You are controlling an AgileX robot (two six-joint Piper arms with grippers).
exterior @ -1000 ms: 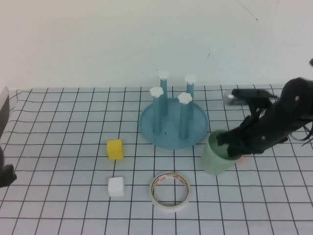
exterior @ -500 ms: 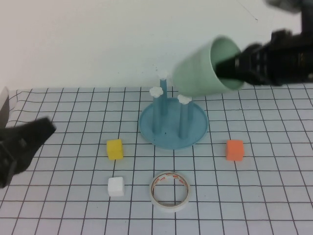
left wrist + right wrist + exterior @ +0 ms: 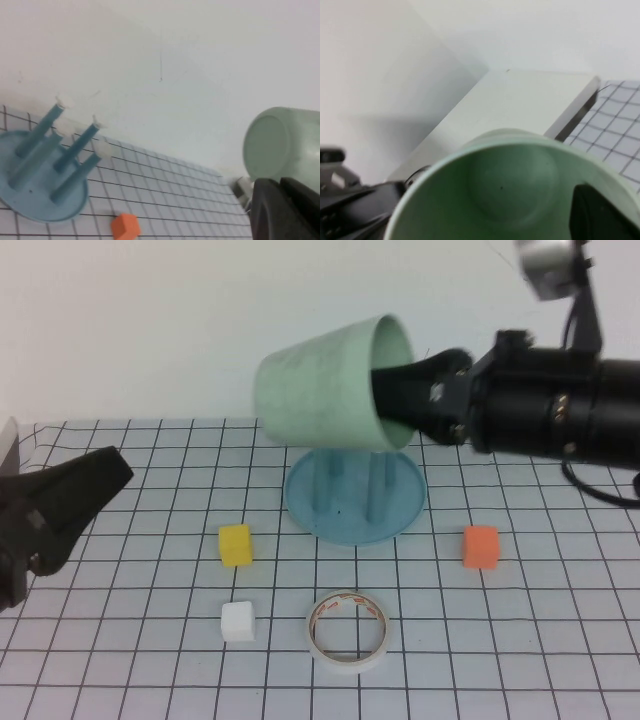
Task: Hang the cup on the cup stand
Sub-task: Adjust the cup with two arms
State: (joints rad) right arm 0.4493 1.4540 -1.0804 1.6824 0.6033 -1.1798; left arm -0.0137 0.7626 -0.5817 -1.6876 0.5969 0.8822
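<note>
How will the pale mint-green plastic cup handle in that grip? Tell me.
Probably light and stiff: the right gripper, raised near the blue pegged cup stand, holds the cup sideways by its rim without visible deformation. Its smooth tapered wall may slip. The left gripper hovers high, far left.

The cup (image 3: 325, 385), held sideways by the right gripper (image 3: 405, 390), hangs in open air above the cup stand (image 3: 355, 502), apparently clear of its pegs. The left gripper (image 3: 70, 495) hovers well off left; the blocks and tape roll (image 3: 347, 630) lie low on the table.
</note>
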